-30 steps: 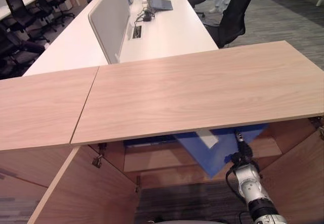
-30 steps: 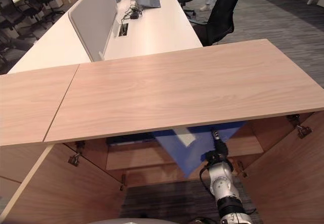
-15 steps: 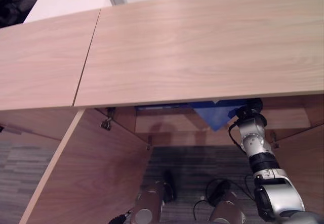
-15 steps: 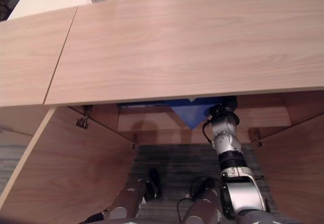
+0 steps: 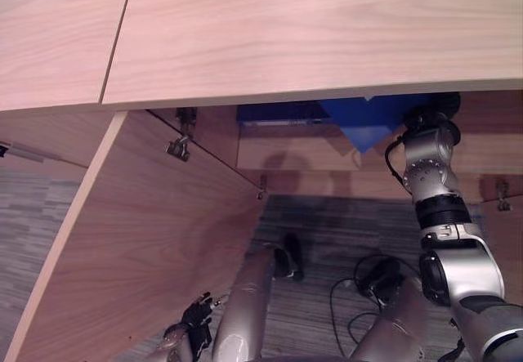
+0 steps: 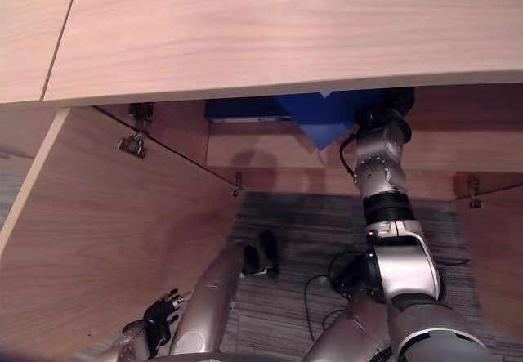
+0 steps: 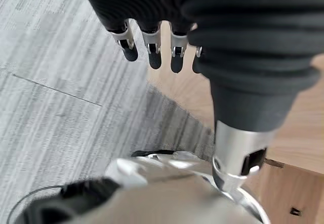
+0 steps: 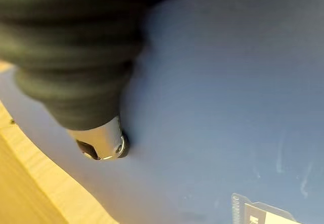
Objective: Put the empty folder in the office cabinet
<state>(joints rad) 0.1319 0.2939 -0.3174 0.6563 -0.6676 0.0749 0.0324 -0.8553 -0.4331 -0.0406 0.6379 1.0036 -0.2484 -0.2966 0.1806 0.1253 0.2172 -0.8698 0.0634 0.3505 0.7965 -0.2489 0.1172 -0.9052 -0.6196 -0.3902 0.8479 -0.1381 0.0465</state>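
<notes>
The blue folder hangs tilted just under the cabinet's wooden top, one corner pointing down over the inner shelf. My right arm reaches up into the opening, and my right hand is mostly hidden under the top beside the folder. In the right wrist view the thumb presses on the folder's blue face, which carries a white label at one edge. My left hand hangs low beside the open left door, its fingers relaxed and holding nothing.
The cabinet's left door stands swung open toward me, hinges showing. A darker blue binder lies at the back of the shelf, left of the folder. A hinge of the right door shows at the right. Grey carpet lies below.
The camera has tilted down, so the desks and chairs left the picture. The folder has gone further in under the cabinet top; less of it sticks out than one second ago.
</notes>
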